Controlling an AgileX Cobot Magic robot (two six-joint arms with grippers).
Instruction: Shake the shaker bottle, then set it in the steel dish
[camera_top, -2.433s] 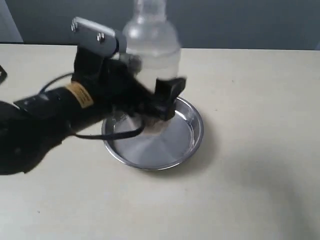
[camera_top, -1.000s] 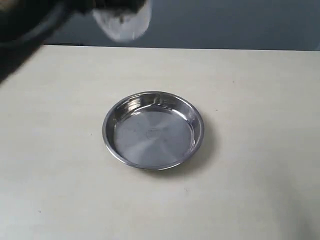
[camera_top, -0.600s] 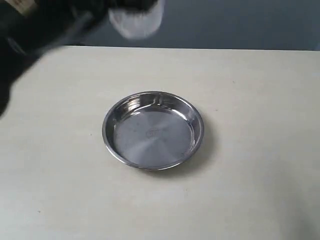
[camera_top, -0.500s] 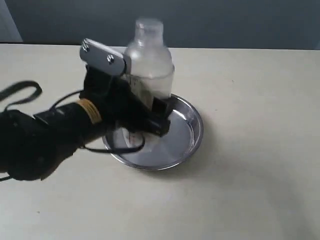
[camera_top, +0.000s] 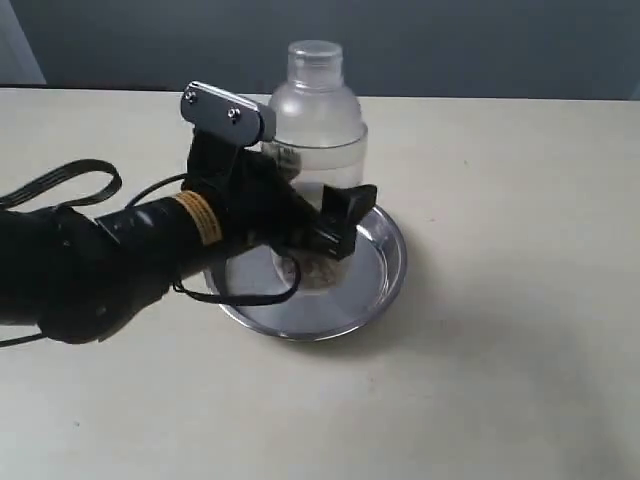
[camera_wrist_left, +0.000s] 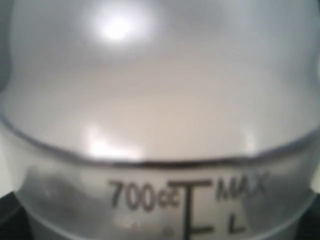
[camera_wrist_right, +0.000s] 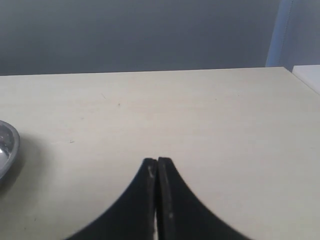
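Jaws of your left gripper (camera_top: 318, 225) are clamped on the lower body of the bottle (camera_top: 315, 120), one on each side. The right gripper (camera_wrist_right: 157, 161) has its jaws pressed together on nothing, well apart from the work. Under both lies the pale table (camera_top: 500, 350). The dish (camera_top: 396, 262) sits directly below the left jaws, and the bottle between them is held upright.

A second ago the bottle was high up, almost out of the exterior view, and the dish held nothing. Now the bottle has come down toward it. So I judge the shaking is still going on and you are not yet in the placing step. I cannot tell if the base already touches the dish floor.

Just above the jaws is the printed scale (camera_wrist_left: 145, 195). The cap (camera_top: 315, 55) is on top, and brown pellets (camera_top: 312, 270) lie at the bottom, below the jaws. You probably need to finish shaking, set the bottle in the dish, then release and draw back without tipping the bottle.
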